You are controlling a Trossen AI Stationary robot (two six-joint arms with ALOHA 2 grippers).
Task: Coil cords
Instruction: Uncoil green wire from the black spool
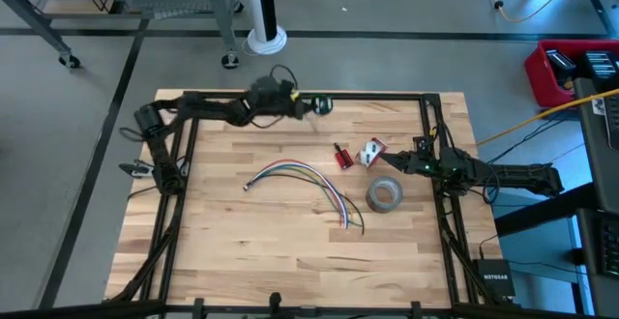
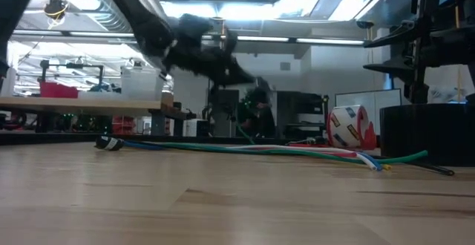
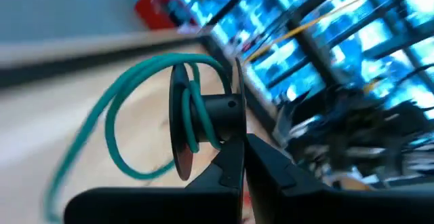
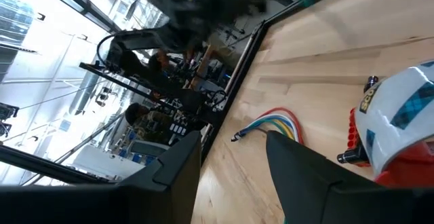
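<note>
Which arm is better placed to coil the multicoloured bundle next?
Right, probably. The right claw is open and near the multicoloured bundle, while the left claw, at the far edge, is shut on the green wire's black spool.

Left hand [image 3: 234, 157] grips black spool of looped green wire [image 3: 115, 115].

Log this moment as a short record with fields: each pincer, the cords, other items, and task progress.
left pincer: raised at the table's far edge, shut on a black spool of thin dark green wire, which hangs from it in loops
right pincer: open, waiting raised at the table's right side beside the small red-and-white pieces
bundle of long multicoloured strands: lying uncoiled in an arc mid-table
grey tape roll: flat on the light wooden table, near the bundle's loose ends
progress: green wire looped; bundle untouched
</note>
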